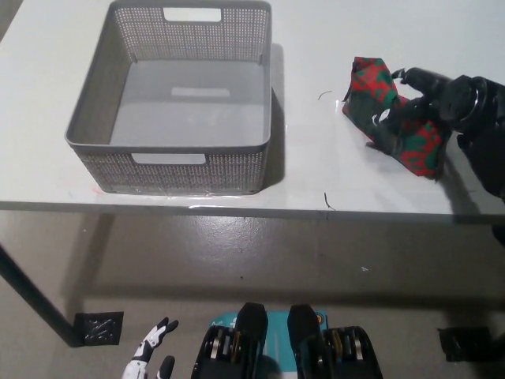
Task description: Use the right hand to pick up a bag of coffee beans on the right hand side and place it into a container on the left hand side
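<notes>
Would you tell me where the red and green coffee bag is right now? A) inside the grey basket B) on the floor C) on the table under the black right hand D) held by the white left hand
C: the coffee bag lies on the table with the right hand over it, fingers curled onto its middle.
</notes>
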Available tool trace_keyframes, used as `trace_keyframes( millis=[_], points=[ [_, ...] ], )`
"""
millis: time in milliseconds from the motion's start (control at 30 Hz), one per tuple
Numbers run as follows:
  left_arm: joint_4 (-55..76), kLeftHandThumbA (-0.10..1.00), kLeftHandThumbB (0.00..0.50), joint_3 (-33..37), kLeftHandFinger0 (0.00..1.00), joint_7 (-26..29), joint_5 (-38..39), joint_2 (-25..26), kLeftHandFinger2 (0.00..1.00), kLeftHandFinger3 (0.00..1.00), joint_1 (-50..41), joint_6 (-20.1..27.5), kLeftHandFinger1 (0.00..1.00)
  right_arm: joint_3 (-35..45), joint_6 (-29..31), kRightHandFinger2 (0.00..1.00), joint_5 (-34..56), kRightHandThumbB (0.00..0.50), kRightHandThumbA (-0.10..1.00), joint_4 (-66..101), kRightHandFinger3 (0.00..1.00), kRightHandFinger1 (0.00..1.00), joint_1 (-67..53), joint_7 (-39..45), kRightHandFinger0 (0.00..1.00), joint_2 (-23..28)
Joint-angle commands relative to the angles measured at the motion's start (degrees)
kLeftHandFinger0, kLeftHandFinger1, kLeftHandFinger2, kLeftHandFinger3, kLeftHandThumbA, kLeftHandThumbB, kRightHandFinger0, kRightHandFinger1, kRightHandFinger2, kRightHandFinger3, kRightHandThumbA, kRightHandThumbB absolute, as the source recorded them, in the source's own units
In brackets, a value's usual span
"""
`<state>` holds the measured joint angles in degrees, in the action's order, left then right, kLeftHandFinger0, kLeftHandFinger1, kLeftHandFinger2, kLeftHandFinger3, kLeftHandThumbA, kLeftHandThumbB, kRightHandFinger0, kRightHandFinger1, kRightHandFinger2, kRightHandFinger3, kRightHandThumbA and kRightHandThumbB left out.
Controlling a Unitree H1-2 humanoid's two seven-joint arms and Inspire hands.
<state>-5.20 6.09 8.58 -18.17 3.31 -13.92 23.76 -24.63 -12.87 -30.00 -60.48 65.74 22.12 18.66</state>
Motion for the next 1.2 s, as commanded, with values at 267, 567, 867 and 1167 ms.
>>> trace_keyframes(
  millis=[267,567,867,1167],
  points=[
    [1.29,1.0,0.403,-1.11,1.0,1.13,0.75,0.19,1.0,1.0,0.73,3.16,1.0,0.75,8.34,1.0,1.7,0.482,0.8,-9.25,1.0,1.0,-0.75,-5.29,1.0,-4.79],
    [1.03,1.0,0.421,-0.85,1.0,1.07,1.42,0.36,1.0,1.0,1.43,3.16,1.0,-1.26,8.18,1.0,-1.03,0.5,0.72,-12.67,1.0,1.0,-0.51,-12.59,1.0,-5.91],
    [0.32,1.0,0.429,-1.09,1.0,2.11,1.6,0.73,1.0,1.0,2.39,3.17,1.0,1.96,11.46,1.0,2.63,0.34,0.24,-11.76,1.0,1.0,0.39,-12.25,1.0,-3.79],
    [-0.18,1.0,0.43,-0.66,1.0,1.96,2.01,1.15,1.0,1.0,3.12,3.17,1.0,4.57,13.9,0.62,2.4,0.125,-0.1,-13.04,0.77,0.41,-2.02,-23.21,0.13,-4.32]
  ],
)
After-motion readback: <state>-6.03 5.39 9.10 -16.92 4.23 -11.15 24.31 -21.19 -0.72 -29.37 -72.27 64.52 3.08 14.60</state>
